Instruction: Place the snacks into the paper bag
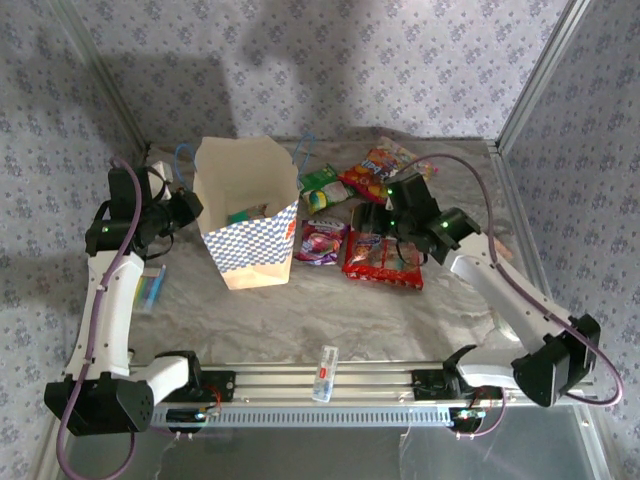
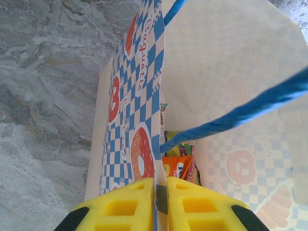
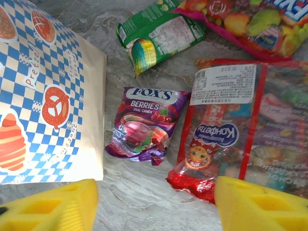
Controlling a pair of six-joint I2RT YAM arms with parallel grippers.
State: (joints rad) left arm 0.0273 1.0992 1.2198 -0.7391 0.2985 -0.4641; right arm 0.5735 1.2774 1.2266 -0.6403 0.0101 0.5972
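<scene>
Left pincer [image 2: 160,192] right up close: yellow fingers pressed together with the top edge of the bag [image 2: 130,120] caught between them, holding one wall steady. Down inside there's an orange packet [image 2: 179,168], so some of the load is already in.

Over to the right pincer [image 3: 154,202]: jaws spread wide, nothing in them, hanging above the table [image 3: 144,192] with the purple packet [image 3: 142,127] and the red packet [image 3: 226,134] both lying well below its fingers. That reads as lining up a pick. My call: packing is partway done, with at least four packets out on the table.

The bag stands upright toward the table's far left, mouth open. The purple packet lies just beside its checkered base, and the red one touches the purple one's right side. Nearer the far edge, the green packet [image 3: 159,36] and the fruit-print packet [image 3: 250,24] sit close together.

What's next? The open pincer has to pick one target, and purple looks easier: small, crumpled, with a raised edge to pinch. Drop straight down, close across its width, avoid the red wrapper, then lift over the bag's rim.

These packets are glossy and slack, likely slippery and floppy when lifted.
</scene>
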